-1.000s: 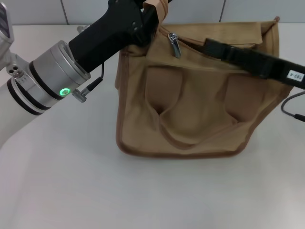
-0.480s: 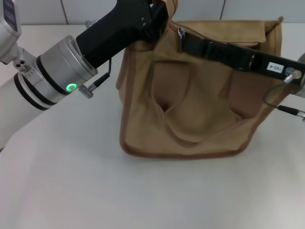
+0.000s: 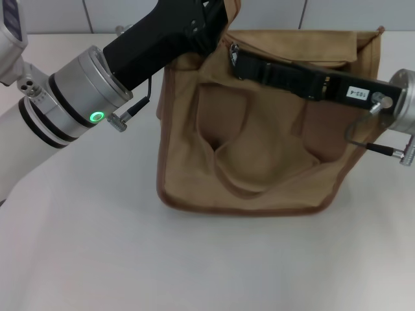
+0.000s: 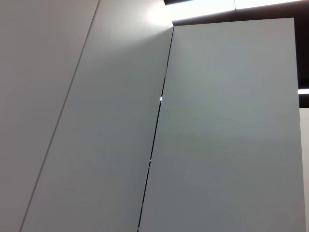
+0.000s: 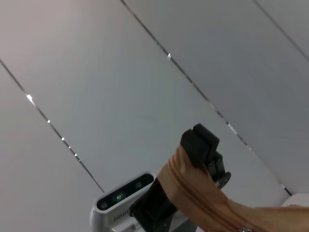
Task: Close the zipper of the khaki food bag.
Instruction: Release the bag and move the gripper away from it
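The khaki food bag (image 3: pixel 259 149) stands upright on the white table, its front with two looped handles facing me. My left gripper (image 3: pixel 217 23) is at the bag's top left corner, shut on a tan end of the fabric; the right wrist view shows that left gripper (image 5: pixel 200 145) clamped on the fabric (image 5: pixel 203 193). The zipper's silver slider (image 3: pixel 231 46) sits at the left end of the top flap. My right gripper (image 3: pixel 237 58) reaches in from the right, lying across the bag's top with its tip right at the slider.
The white table (image 3: pixel 130 259) spreads out in front of and to the left of the bag. A thin cable (image 3: pixel 382 150) hangs from my right wrist beside the bag's right edge. The left wrist view shows only pale wall panels (image 4: pixel 217 145).
My right gripper has slid leftward along the bag's top, from mid-flap to the slider. The bag and left gripper shifted slightly; the slider now sits higher and further left.
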